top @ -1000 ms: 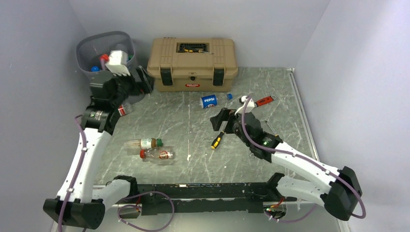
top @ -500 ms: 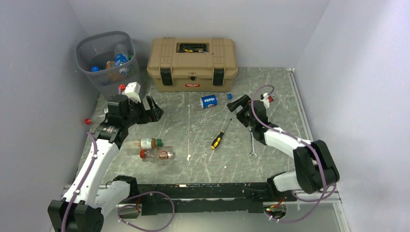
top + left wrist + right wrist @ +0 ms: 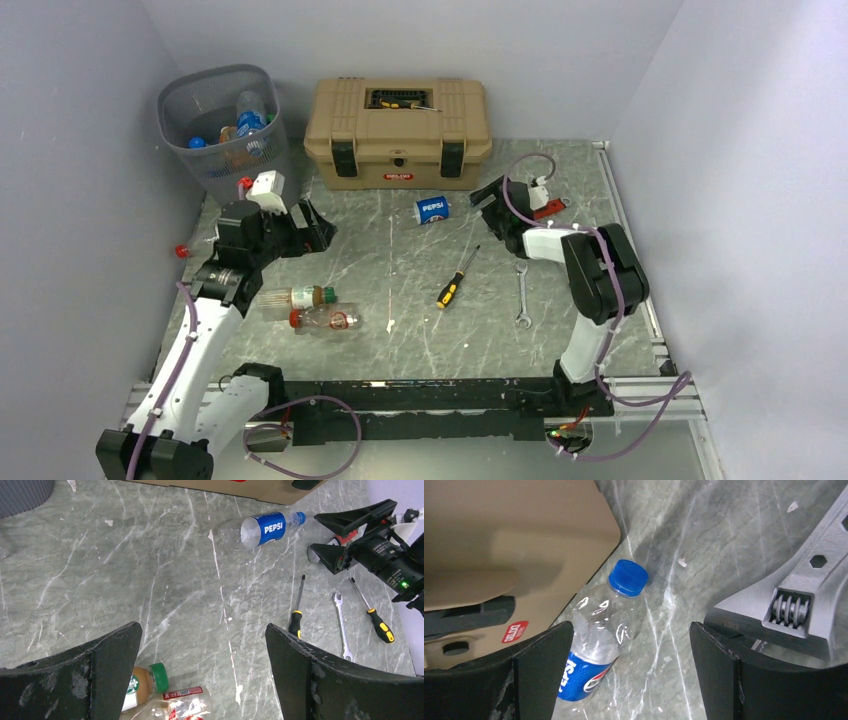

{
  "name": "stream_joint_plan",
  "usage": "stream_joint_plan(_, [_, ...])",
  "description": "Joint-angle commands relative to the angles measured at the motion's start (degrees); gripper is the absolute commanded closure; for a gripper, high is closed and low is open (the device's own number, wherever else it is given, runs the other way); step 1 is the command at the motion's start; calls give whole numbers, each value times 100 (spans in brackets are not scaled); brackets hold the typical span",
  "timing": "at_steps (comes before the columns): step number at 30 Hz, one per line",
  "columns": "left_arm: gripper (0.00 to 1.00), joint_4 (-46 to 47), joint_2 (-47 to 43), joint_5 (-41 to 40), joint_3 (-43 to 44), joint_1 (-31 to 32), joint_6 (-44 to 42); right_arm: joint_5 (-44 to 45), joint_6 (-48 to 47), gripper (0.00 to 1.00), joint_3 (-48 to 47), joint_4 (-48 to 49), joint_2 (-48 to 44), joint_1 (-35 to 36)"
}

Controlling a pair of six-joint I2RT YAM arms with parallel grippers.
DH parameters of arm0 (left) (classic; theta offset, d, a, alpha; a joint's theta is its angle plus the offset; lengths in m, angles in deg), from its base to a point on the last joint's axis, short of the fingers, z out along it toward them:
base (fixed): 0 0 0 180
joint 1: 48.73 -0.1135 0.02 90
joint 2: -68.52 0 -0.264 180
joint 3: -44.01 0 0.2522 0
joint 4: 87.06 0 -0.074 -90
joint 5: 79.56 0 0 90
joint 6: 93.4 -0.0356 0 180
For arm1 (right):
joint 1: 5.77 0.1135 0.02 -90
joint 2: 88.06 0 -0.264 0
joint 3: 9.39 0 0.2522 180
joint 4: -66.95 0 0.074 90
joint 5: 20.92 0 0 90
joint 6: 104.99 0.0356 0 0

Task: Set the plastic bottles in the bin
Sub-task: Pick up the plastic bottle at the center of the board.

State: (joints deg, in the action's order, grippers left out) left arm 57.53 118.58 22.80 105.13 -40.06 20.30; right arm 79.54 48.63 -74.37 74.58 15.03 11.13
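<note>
Right wrist view: right gripper point(image 3: 630, 630), jaws spread, nothing held; the Pepsi bottle point(image 3: 596, 630) shows between its fingers at lower centre, lying against the toolbox point(image 3: 499, 530) at left, with an adjustable wrench point(image 3: 794, 595) at right. Risks: a finger catching toolbox or wrench on closing, or the slick round bottle rolling free. Top view: bin point(image 3: 225, 165) at upper left, well apart, so a loose pinch may drop in transit. Left gripper point(image 3: 202, 630) spread, empty.

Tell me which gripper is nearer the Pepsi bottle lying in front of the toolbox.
Right. The right gripper hangs just right of the Pepsi bottle, jaws open and facing it without touching. The left gripper is well off to the bottle's left, jaws open too.
</note>
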Motion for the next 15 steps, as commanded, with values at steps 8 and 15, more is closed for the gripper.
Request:
stream_joint_plan(8, [1,220,-32,38,-25,21,130,290,291,12,-785,294,841,-10])
stream_joint_plan(15, [1,220,-10,57,-24,21,136,308,505,18,-921,294,1284,-16])
